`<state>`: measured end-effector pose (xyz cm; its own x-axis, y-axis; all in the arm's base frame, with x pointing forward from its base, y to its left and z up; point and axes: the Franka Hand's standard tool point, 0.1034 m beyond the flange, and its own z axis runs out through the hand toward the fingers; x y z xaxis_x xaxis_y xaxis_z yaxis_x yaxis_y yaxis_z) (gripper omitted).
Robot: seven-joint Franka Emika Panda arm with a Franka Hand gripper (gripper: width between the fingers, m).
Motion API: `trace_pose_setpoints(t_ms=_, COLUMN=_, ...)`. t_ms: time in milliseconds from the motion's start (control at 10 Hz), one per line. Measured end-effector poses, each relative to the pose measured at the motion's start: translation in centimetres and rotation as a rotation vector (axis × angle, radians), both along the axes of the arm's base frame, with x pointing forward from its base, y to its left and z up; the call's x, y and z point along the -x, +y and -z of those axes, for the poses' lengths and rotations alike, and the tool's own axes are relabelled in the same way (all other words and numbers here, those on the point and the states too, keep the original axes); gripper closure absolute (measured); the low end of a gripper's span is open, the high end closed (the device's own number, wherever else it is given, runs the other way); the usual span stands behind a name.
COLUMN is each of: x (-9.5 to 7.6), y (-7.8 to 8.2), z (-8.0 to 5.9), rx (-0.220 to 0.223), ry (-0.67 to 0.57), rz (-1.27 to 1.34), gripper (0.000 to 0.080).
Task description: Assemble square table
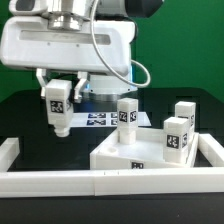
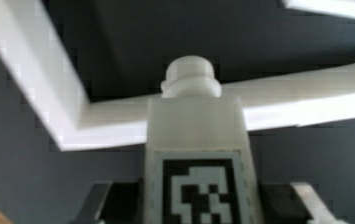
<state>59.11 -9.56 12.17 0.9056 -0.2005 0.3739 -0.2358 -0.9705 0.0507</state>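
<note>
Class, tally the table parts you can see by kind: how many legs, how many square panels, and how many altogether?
Legs: 4 (one leg in the pincer, three upright on the square panel)
Square panels: 1
Total: 5

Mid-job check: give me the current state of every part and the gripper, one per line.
gripper: shut on a leg, raised above the black surface.
held leg: upright, off the table, screw tip down.
square panel: lying flat against the low wall.
three other legs: standing upright on the panel; whether screwed in cannot be told.
marker board: flat on the table behind.
</note>
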Motion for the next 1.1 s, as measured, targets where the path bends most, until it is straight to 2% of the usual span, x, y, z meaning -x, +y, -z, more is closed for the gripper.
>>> trace_pose_setpoints(t_ms=200, x=-0.2, y=2.3, z=0.3, rx=-0.035, ry=-0.006, rz=0.017, gripper=0.0509)
trace_pose_setpoints(t_ms=300, x=-0.2, y=2.8, z=0.4, rx=-0.043, ry=-0.006, rz=0.018, gripper=0.0509)
trace_pose_setpoints(t_ms=800, x=0.0, y=2.4, z=0.6, rx=-0.041, ry=-0.023, rz=0.037, gripper=0.0509)
trace_pose_setpoints(t_ms=900, x=1.1, y=2.3, z=1.2, rx=-0.044, ry=-0.046, rz=0.073, gripper=0.0509)
trace_pose_setpoints(t_ms=1100, x=1.5, y=4.4, z=1.8, rx=-0.064, ry=-0.049, rz=0.081, gripper=0.0509)
